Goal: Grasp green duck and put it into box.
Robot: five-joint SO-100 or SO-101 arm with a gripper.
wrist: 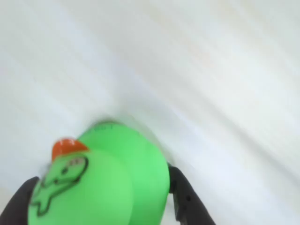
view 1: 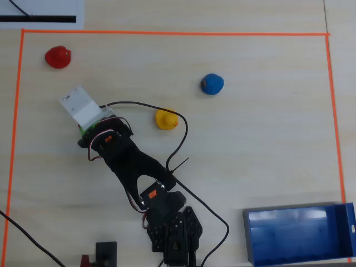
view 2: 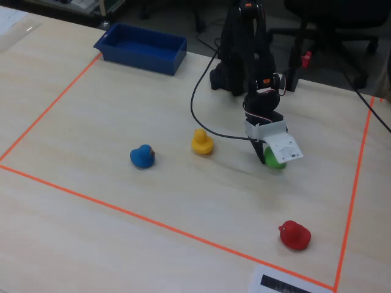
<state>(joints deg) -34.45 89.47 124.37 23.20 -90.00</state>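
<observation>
The green duck (wrist: 108, 178) with its red-orange beak fills the lower left of the wrist view. Black fingers (wrist: 183, 194) press on both of its sides, so my gripper (wrist: 101, 192) is shut on it. In the fixed view the green duck (view 2: 275, 160) shows under the white wrist mount, at or just above the table; I cannot tell which. From overhead only a green sliver (view 1: 82, 130) of it peeks out beside the mount. The box (view 1: 347, 228), blue and open-topped, sits at the lower right overhead, far from the gripper (view 1: 84, 127), and at the top left of the fixed view (view 2: 140, 60).
A yellow duck (view 1: 166, 119) sits just right of the arm, a blue duck (view 1: 212, 84) farther right, and a red duck (view 1: 58, 57) at the upper left. Orange tape (view 1: 167, 33) frames the work area. A black cable (view 1: 181, 133) loops past the yellow duck.
</observation>
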